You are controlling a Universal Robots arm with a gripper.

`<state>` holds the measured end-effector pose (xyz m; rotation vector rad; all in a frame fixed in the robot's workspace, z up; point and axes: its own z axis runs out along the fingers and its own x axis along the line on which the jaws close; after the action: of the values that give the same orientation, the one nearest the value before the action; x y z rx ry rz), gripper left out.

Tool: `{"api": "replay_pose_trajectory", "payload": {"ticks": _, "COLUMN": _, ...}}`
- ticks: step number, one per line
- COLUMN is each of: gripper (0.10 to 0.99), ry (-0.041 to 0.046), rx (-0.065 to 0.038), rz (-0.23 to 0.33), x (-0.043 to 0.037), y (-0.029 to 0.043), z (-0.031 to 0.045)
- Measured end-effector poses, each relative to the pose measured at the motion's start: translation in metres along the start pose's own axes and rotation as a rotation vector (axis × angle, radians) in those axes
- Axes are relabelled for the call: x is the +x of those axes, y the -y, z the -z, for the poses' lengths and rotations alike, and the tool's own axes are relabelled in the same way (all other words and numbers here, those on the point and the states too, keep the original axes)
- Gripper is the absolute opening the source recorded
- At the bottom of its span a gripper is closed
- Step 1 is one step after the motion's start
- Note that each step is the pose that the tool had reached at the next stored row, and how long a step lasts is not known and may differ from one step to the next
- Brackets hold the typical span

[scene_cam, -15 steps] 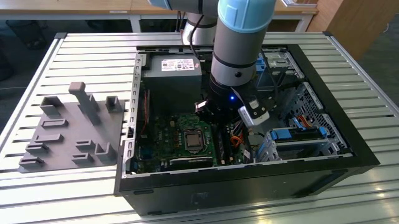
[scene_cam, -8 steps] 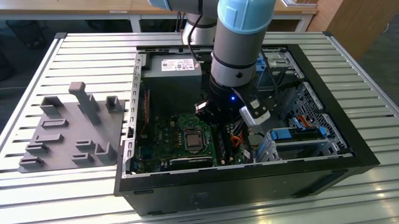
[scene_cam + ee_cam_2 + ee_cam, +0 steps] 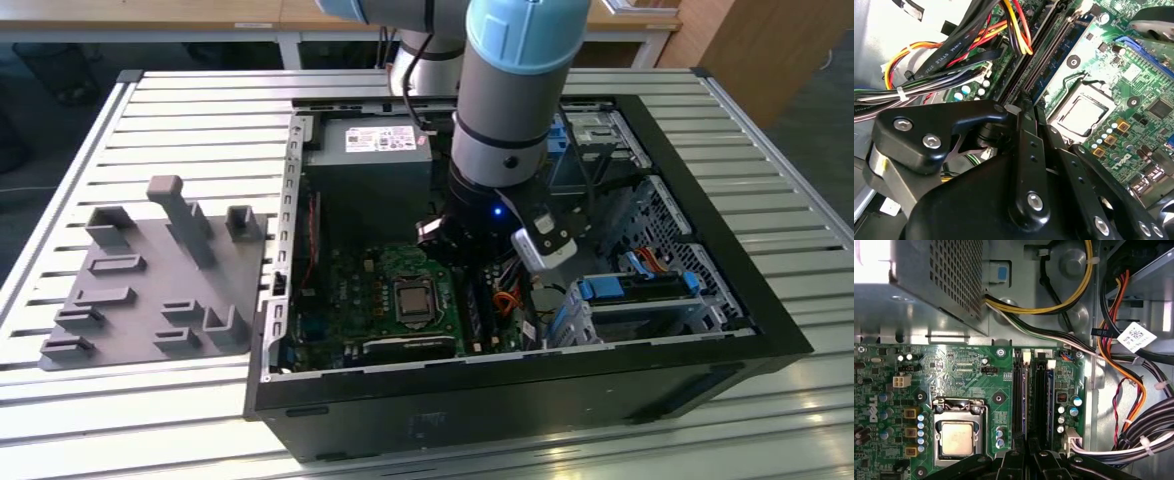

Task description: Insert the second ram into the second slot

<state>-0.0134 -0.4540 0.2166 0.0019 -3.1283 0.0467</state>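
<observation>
Evidently the end effector is clamped on the second ram, held edgewise at its tip.

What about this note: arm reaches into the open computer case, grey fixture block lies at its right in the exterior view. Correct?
No. The exterior view shows the grey fixture block left of the computer case, not right; the arm does reach into it.

Gripper body recorded as black and matt, set with bright metal screw heads. Motherboard noted as green lacquered board, faintly glossy. Processor lid noted as dull brushed metal. Power supply is cased in grey perforated sheet metal. Cables are sheathed in smooth, shiny plastic. Table is built of pale ribbed metal slats. Fixture plate looks to be matt grey plastic.
</observation>
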Motion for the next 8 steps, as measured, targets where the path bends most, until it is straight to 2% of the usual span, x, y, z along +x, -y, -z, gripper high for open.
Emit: {"api": "replay_pose_trajectory", "payload": {"ticks": 8, "gripper": 0.137, "ry": -0.002, "rx": -0.002, "rz": 0.0, "x": -0.0001, "y": -0.0001, "z": -0.0032}}
